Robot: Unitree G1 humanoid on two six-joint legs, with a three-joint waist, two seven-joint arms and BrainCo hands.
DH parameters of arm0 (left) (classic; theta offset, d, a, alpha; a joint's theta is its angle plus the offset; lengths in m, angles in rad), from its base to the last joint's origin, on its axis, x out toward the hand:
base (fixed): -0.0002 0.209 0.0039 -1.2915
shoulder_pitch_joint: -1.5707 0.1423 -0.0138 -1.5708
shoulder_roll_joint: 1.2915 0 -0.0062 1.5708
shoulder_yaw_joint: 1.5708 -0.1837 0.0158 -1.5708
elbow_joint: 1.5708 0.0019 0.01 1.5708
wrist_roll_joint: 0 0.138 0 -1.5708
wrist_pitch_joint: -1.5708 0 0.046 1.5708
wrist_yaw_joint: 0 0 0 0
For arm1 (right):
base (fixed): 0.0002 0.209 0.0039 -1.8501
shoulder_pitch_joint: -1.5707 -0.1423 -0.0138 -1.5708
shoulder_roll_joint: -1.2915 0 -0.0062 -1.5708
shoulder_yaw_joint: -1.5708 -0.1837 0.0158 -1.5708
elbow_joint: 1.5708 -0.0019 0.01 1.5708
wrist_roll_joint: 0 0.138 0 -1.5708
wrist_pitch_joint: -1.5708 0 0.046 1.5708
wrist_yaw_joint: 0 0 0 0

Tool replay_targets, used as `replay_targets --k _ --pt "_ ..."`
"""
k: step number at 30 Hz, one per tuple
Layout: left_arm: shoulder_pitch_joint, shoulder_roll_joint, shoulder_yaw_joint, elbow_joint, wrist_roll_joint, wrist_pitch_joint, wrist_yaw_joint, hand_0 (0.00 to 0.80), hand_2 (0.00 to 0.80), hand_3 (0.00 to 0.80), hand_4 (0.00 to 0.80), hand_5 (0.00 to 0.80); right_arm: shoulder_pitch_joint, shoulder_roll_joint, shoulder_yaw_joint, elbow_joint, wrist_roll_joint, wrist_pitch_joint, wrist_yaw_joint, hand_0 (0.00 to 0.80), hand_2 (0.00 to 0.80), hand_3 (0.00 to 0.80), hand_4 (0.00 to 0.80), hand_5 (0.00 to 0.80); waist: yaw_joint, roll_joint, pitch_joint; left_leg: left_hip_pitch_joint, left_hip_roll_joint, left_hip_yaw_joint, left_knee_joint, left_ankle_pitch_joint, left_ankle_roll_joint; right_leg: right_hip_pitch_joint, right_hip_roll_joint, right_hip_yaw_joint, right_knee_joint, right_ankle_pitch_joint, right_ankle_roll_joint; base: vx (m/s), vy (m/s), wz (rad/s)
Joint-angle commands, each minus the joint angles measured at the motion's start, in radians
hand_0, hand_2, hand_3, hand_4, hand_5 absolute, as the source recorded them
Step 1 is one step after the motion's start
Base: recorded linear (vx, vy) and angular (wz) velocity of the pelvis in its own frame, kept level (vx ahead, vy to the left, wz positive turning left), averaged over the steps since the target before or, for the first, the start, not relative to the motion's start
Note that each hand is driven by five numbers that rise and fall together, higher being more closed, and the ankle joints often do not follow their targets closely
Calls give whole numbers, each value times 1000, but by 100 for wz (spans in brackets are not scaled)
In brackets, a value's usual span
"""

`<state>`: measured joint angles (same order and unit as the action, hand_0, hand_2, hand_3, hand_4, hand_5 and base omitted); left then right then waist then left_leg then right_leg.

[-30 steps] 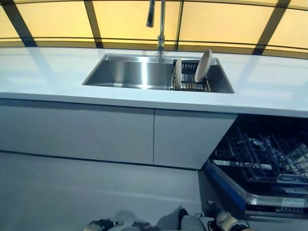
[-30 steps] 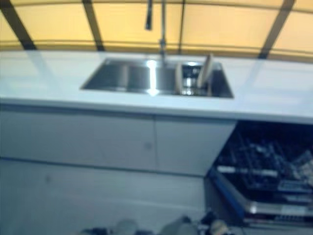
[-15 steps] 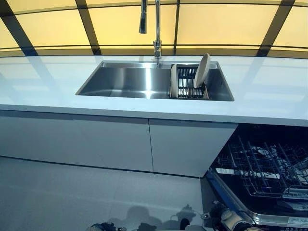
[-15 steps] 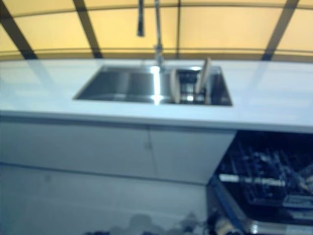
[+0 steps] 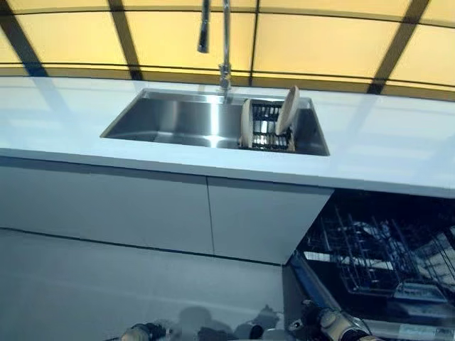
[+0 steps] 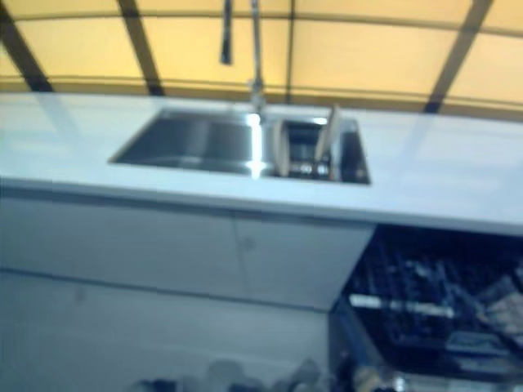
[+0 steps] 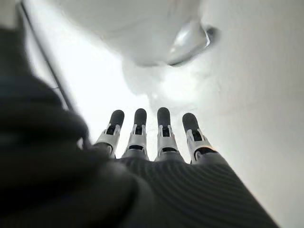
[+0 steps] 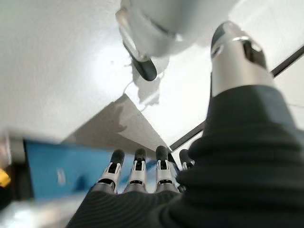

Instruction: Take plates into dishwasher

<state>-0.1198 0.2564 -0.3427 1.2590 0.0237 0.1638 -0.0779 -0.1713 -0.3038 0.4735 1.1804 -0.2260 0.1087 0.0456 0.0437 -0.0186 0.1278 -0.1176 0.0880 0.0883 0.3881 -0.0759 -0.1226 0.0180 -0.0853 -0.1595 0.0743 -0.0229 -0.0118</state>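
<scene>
A: Start at the left. What is there?

B: The left hand (image 7: 156,137) hangs low over the pale floor (image 5: 106,284), its fingers straight and relaxed, holding nothing. Above it runs the white desk (image 5: 57,121), with grey cabinet doors (image 5: 142,213) below it and amber window panels (image 5: 163,35) with dark bars behind.

A: And in the middle?

B: A steel sink (image 5: 178,121) is set into the desk, and a tall faucet (image 5: 225,42) rises at its back edge. In the right part of the sink sits a dark rack (image 5: 266,135) holding two beige plates. One plate (image 5: 246,124) stands upright at the rack's left end; the other plate (image 5: 287,110) leans at the right end, its top tilted rightward. The faucet stands just behind and to the left of the rack, and the sink's front wall lies between the plates and the robot.

A: And to the right?

B: The dishwasher (image 5: 370,263) is open under the desk, its wire basket (image 5: 377,256) pulled out with some pale items lying in it, too unclear to name. The right hand (image 8: 137,173) hangs low near the dishwasher's front edge, fingers straight, thumb apart, empty. Both hands are well apart from the plates.
</scene>
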Motion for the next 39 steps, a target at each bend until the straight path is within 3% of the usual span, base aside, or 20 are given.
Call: replay_targets --k 1,4,6,15,21,23,24,25,26,28,30,31,32,35,39 --pt "-9 28 -9 -9 2 21 5 0 0 0 0 0 -66 -8 25 -50 8 -56 -9 0 0 0 0 0 57 31 49 -74 43 -20 -367 293 15 197 -24 74 40 -85 102 380 128 -58" --pt "-9 41 0 -3 43 6 5 0 0 0 0 0 -87 2 18 -52 19 -13 -24 0 0 0 0 0 62 19 37 -45 29 -38 -361 247 43 210 -36 98 69 -131 111 238 75 -28" --pt "-13 54 -3 -7 31 -5 3 0 0 0 0 0 -69 12 11 -38 13 -6 9 0 0 0 0 0 62 11 16 -2 23 -41 -352 204 54 198 -62 64 85 -131 120 248 36 -34" --pt "-30 32 -41 -7 10 23 -26 0 0 0 0 0 -34 51 20 -11 -21 33 38 0 0 0 0 0 78 -5 -21 -38 14 -38 -364 216 53 233 -67 43 -11 -97 121 148 -27 -17" --pt "-22 19 -5 -6 24 26 10 0 0 0 0 0 -37 53 18 7 -34 48 69 0 0 0 0 0 91 -19 -9 -87 -7 -49 -213 146 65 241 -103 41 -15 -84 130 116 12 19" --pt "-27 20 8 -4 51 5 11 0 0 0 0 0 -45 58 13 8 -17 37 70 0 0 0 0 0 95 -19 -10 -92 -14 -35 -186 120 85 246 -115 31 29 -101 137 138 85 -26" --pt "-31 29 1 -11 88 -4 0 0 0 0 0 0 -36 61 4 -1 -17 25 67 0 0 0 0 0 95 -25 -14 -88 -29 -26 -183 108 102 244 -125 22 98 -71 146 154 120 -12" --pt "-31 43 -8 -23 118 -14 -14 0 0 0 0 0 -32 57 6 -15 -23 -4 75 0 0 0 0 0 79 -22 -11 -41 -42 -21 -215 105 117 140 -159 43 296 48 170 167 147 9" --pt "-30 57 -19 -32 145 -29 -31 0 0 0 0 0 -30 46 15 -31 -28 -35 81 0 0 0 0 0 58 -13 -4 6 -44 -21 -246 102 124 41 -156 66 414 96 177 126 138 3" --pt "-31 72 -38 -45 157 -27 -36 0 0 0 0 0 -36 23 35 -58 -44 -67 92 0 0 0 0 0 21 7 9 82 -30 -24 -291 100 123 -91 -126 81 473 115 162 162 26 -7" --pt "-39 93 -58 -53 78 17 -5 0 0 0 0 0 -53 -6 78 -133 -69 -112 153 0 0 0 0 0 -5 -14 27 140 -3 -15 -330 108 95 -62 -124 34 200 93 147 223 -294 12" --pt "-60 104 -47 -50 68 26 -4 0 0 0 0 0 -72 -9 101 -176 -76 -136 189 0 0 0 0 0 -17 -28 35 140 6 -22 -319 90 91 -69 -111 52 104 100 153 116 -430 21" --pt "-74 108 -36 -47 76 30 -6 0 0 0 0 0 -79 -10 112 -207 -81 -153 207 0 0 0 0 0 -24 -35 40 136 13 -26 -302 77 93 -69 -100 75 91 88 154 84 -363 18" --pt "-53 117 -19 -86 51 62 1 0 0 0 0 0 -62 -74 114 -419 -79 -125 319 0 0 0 0 0 -33 -46 22 141 40 0 -305 99 66 -9 -82 43 18 76 142 104 -200 43" --pt "-16 130 1 -107 65 49 -41 0 0 0 0 0 -77 -239 85 -645 3 -154 505 0 0 0 0 0 -41 -45 6 164 62 -1 -361 125 37 40 -78 32 -55 78 140 104 -67 12"
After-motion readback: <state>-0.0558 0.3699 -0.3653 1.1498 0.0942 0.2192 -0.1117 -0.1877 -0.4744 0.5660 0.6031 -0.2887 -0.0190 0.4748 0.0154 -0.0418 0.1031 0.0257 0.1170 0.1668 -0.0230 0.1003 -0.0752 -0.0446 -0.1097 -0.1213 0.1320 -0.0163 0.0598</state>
